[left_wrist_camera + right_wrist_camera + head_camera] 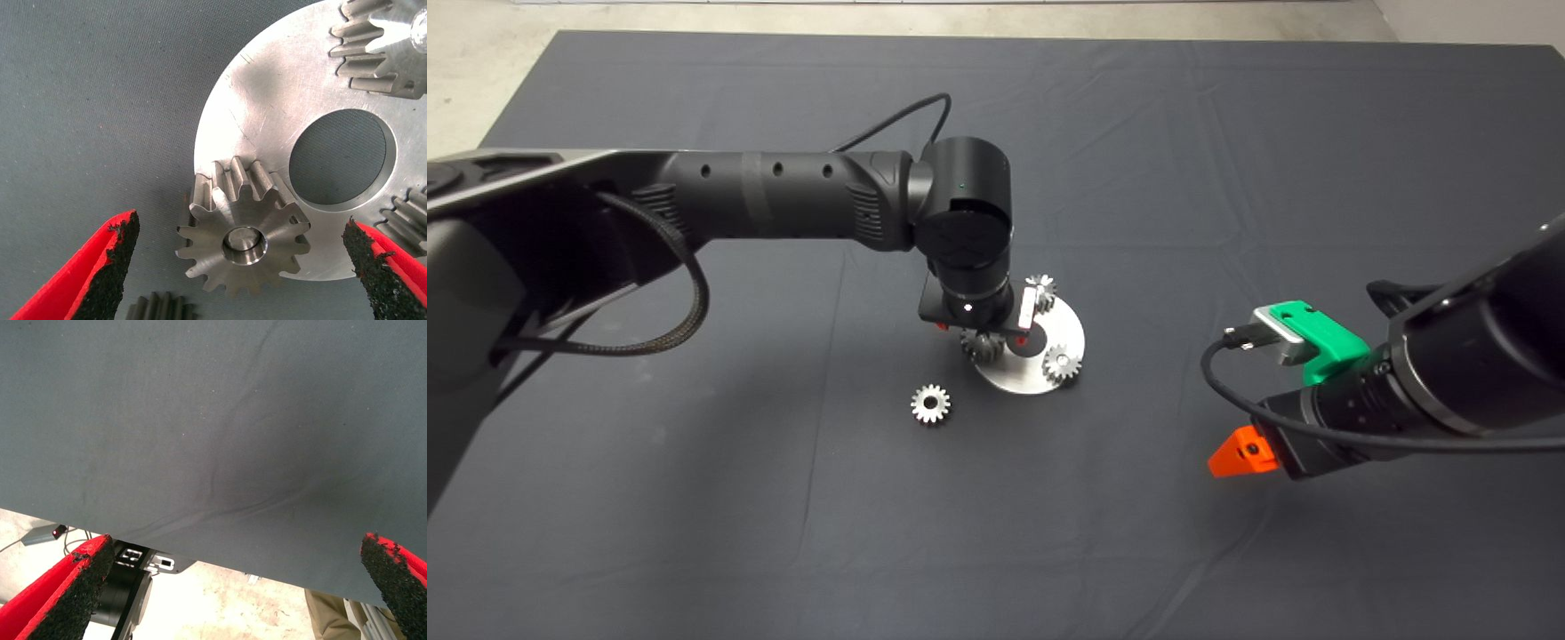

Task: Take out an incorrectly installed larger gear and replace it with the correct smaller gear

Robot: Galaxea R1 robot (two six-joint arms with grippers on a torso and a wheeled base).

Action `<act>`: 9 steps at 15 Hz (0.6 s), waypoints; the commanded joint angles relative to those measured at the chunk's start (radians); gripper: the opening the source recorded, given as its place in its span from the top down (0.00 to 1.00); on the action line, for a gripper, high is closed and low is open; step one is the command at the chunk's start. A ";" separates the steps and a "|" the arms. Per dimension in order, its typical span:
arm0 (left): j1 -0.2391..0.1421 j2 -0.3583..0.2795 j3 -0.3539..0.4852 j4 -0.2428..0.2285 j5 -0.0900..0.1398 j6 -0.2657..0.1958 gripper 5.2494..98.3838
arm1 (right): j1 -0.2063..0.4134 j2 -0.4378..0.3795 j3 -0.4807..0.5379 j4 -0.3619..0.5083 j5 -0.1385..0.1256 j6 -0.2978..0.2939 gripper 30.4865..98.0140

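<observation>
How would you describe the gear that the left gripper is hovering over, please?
Find the round silvery plate in the middle of the dark mat. Three gears sit on pegs around its centre hole. The larger gear overhangs the rim nearest the loose gear, between the open left gripper fingers.

Left arm over the gear plate, right arm off to the side

The left arm (783, 196) reaches in over the mat (1138, 133), its wrist hiding part of the round metal plate (1067, 333). Two small gears (1062, 363) (1040, 289) stand on the plate, and a darker gear (980, 345) peeks out under the wrist. One loose gear (930, 404) lies on the mat just beside the plate. The right gripper (1240, 453) hangs well apart.
</observation>
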 commanded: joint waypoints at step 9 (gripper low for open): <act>0.015 0.002 0.031 0.043 0.007 -0.033 0.22 | 0.035 0.002 0.008 0.024 -0.030 0.001 0.00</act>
